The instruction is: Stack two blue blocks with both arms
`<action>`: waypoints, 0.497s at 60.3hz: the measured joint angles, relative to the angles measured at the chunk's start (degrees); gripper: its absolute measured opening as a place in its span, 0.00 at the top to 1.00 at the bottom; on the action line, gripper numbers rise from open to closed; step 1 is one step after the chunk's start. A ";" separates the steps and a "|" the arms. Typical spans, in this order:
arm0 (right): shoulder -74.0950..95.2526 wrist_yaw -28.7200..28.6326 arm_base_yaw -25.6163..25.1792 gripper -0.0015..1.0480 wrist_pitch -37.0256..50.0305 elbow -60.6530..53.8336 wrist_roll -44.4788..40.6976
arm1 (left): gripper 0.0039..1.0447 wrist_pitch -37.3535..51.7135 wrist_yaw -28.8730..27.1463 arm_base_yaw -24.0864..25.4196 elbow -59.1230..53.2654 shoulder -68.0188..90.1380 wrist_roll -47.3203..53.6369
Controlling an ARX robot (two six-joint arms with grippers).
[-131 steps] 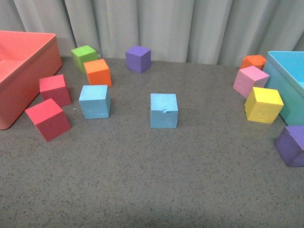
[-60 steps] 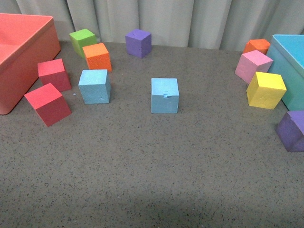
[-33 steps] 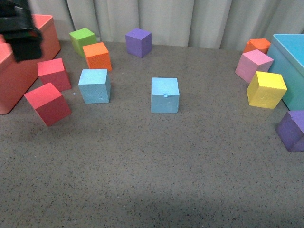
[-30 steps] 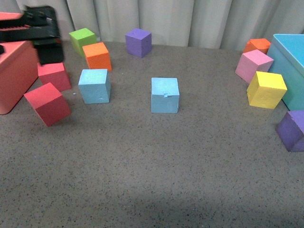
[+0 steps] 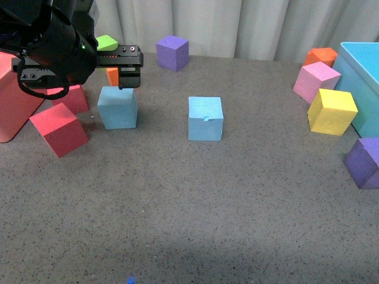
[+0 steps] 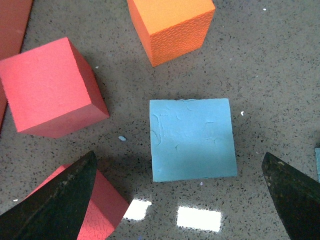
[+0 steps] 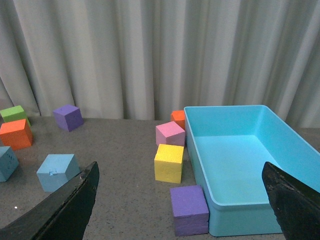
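Two light blue blocks lie on the grey table: a plain one (image 5: 118, 107) at the left and a notched one (image 5: 205, 118) in the middle, a block's width or more apart. My left gripper (image 5: 83, 74) is open and hovers above the plain block. In the left wrist view that block (image 6: 192, 140) lies on the table between the open fingers of the left gripper (image 6: 178, 155), untouched. My right gripper (image 7: 180, 167) is open, empty and high, out of the front view. Its camera shows the notched block (image 7: 57, 171) and the plain block (image 7: 6, 162) far off.
Two red cubes (image 5: 59, 129) (image 6: 50, 87) and an orange cube (image 6: 170, 25) crowd the plain block. A red bin (image 5: 15, 109) stands at the left. A turquoise bin (image 5: 362, 77) stands at the right, with pink (image 5: 316, 81), yellow (image 5: 331, 111) and purple (image 5: 362, 163) cubes beside it.
My left arm has come into the front view from the left and now hangs over the plain blue block. The blocks have not moved.
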 joint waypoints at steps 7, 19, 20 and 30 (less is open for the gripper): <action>0.00 0.00 0.00 0.09 0.00 0.00 0.00 | 0.06 -3.26 1.44 -0.04 3.08 2.12 -0.76; 0.00 0.00 0.00 0.09 0.00 0.00 0.00 | 0.06 -6.27 1.38 -0.66 7.17 6.03 -0.94; 0.00 0.00 0.00 0.09 0.00 0.00 0.00 | 0.06 -6.34 1.38 -0.70 7.34 6.29 -0.94; 0.00 0.00 0.00 0.09 0.00 0.00 0.00 | 0.06 -9.07 -0.26 -0.85 11.61 11.39 -0.98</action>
